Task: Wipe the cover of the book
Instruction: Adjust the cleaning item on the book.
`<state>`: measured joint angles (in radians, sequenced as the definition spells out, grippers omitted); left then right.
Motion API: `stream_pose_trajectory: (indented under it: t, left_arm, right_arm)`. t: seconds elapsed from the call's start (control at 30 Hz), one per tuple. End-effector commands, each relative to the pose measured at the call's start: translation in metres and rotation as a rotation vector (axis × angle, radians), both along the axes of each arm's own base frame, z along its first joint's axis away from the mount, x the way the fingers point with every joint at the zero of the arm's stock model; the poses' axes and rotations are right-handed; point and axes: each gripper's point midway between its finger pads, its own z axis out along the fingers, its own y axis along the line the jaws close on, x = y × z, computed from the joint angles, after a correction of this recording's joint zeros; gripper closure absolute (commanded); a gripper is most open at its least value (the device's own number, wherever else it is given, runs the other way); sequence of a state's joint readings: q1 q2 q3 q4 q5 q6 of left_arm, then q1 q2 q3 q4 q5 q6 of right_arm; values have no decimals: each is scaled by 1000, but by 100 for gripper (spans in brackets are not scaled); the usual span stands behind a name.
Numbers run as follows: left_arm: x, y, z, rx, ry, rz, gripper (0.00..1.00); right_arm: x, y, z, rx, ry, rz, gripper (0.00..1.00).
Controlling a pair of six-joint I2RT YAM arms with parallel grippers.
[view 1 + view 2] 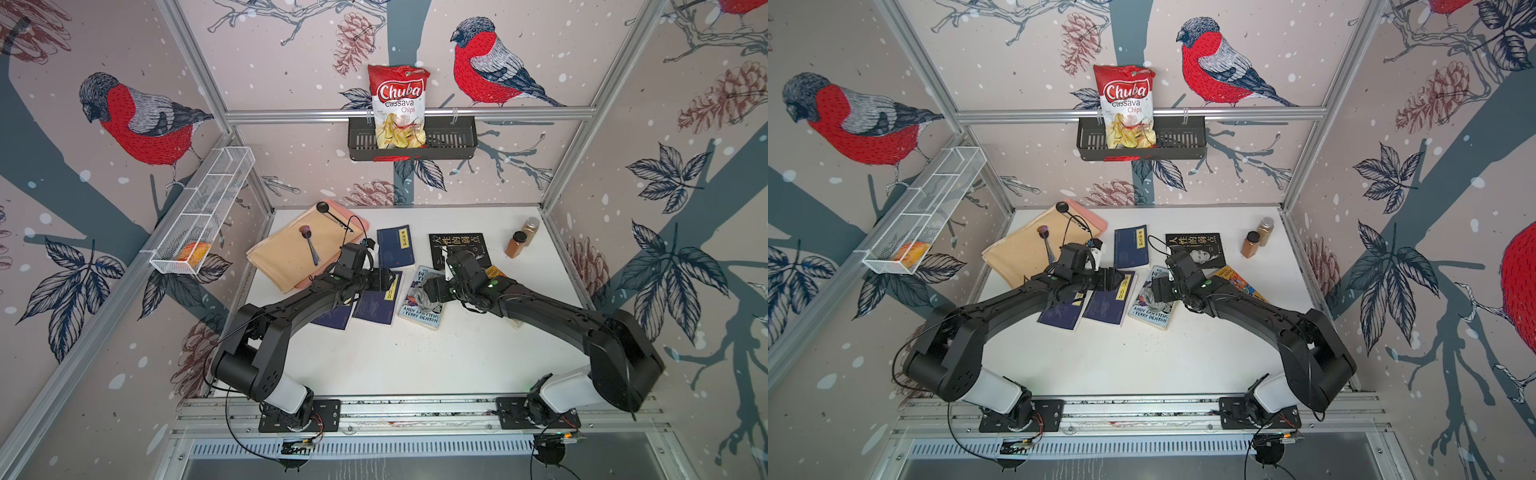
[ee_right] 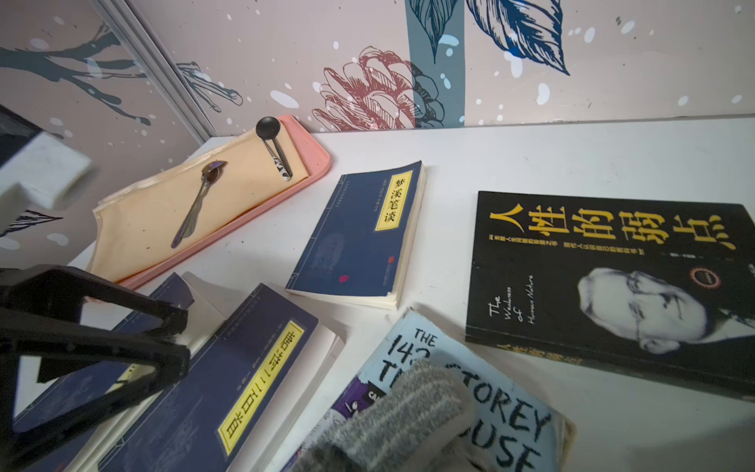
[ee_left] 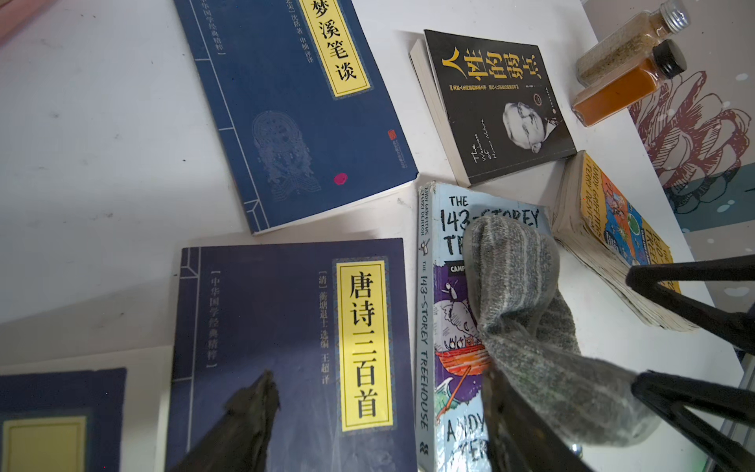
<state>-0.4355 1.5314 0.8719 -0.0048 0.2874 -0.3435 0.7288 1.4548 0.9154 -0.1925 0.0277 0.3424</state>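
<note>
The 143-Storey Treehouse book (image 1: 419, 316) lies face up near the centre of the worktop (image 1: 415, 361), between a dark blue book (image 3: 261, 327) and an orange paperback (image 3: 613, 229). A grey knitted cloth (image 3: 514, 278) rests on its cover. We see the right gripper (image 3: 632, 332) at the cloth's end, jaws spread wide and clamping nothing; whether the cloth touches it we cannot tell. The left gripper (image 3: 378, 374) is likewise wide open and empty, one finger over the dark blue book, the other over the Treehouse cover.
</note>
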Motion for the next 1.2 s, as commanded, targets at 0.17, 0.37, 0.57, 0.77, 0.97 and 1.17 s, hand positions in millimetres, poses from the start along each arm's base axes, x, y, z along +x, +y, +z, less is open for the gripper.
stream_pose_trajectory:
  t: [0.17,0.37,0.57,0.77,0.97,1.17]
  left_arm:
    - [5,-2,6,-8,-28,0,23]
    - [4,2,8,5,-37,9,23]
    - [4,4,8,17,-38,16,23]
    - [4,3,6,18,-35,12,23]
    - [5,4,7,22,-39,15,23]
    - [5,4,7,22,-37,14,23]
  right_arm:
    - [5,8,22,20,-62,-12,11]
    - [2,21,-18,0,22,34,8]
    - [-2,26,-38,-21,44,61,4]
    - [2,26,-59,-70,78,63,3]
    - [3,23,-87,-124,125,53,6]
    - [1,17,-101,-166,151,37,35]
